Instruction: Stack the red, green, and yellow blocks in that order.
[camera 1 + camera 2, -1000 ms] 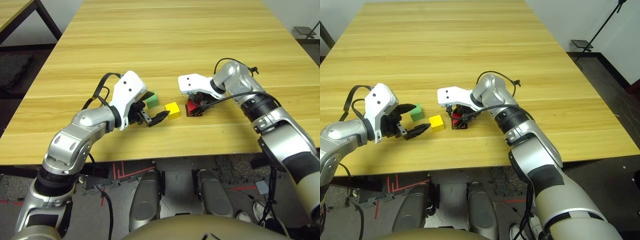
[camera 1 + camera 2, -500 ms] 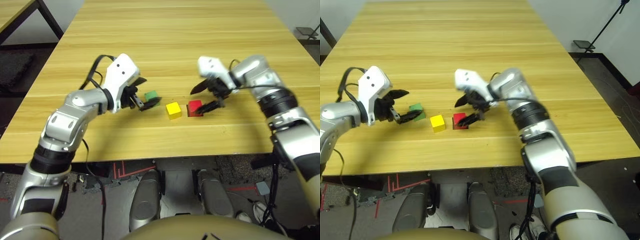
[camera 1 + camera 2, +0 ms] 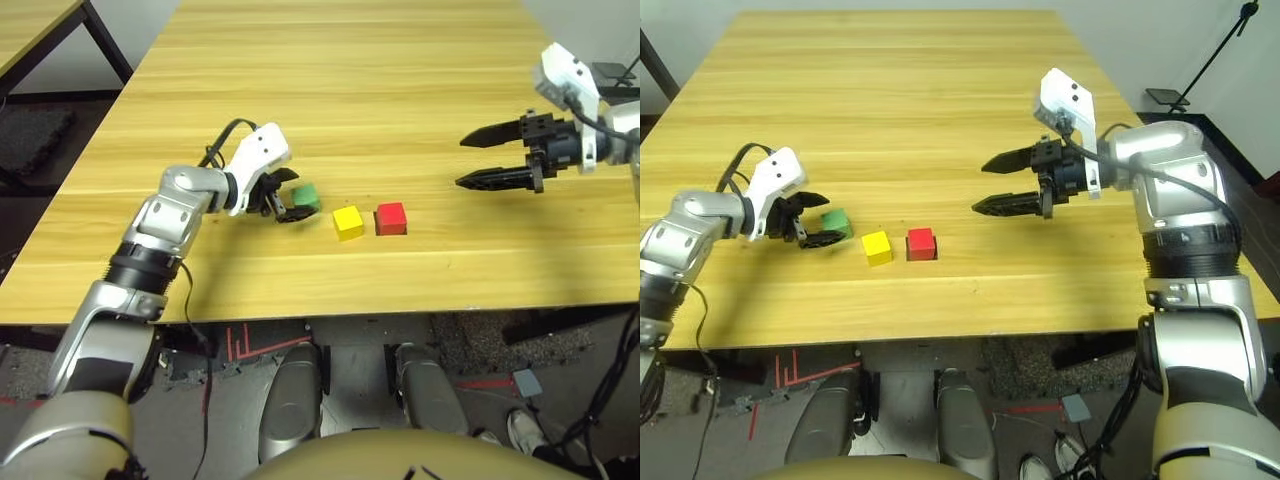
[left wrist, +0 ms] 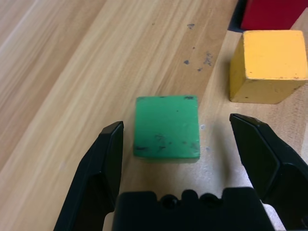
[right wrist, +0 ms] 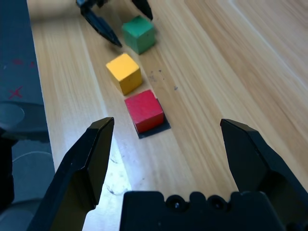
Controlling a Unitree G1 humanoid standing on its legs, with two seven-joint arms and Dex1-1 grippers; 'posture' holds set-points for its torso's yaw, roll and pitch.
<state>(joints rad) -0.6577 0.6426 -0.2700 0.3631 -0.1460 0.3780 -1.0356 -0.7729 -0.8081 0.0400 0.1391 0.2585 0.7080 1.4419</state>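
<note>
Three cubes lie in a row near the table's front edge: the green block (image 3: 305, 196) on the left, the yellow block (image 3: 347, 221) in the middle, the red block (image 3: 390, 217) on the right, resting on a flat black patch (image 5: 163, 128). My left gripper (image 3: 287, 196) is open, low over the table, its fingers either side of the green block (image 4: 167, 126) without touching it. Well to the right of the row, my right gripper (image 3: 478, 159) is raised and open, holding nothing.
The wooden table (image 3: 340, 90) stretches far back behind the blocks. Its front edge runs close below the row. A second table's corner (image 3: 30, 30) stands at the far left, a dark stand (image 3: 1210, 60) on the floor at the right.
My right gripper let go of the red block, opened, and pulled away up and to the right. My left gripper moved back from beside the yellow block to around the green one.
</note>
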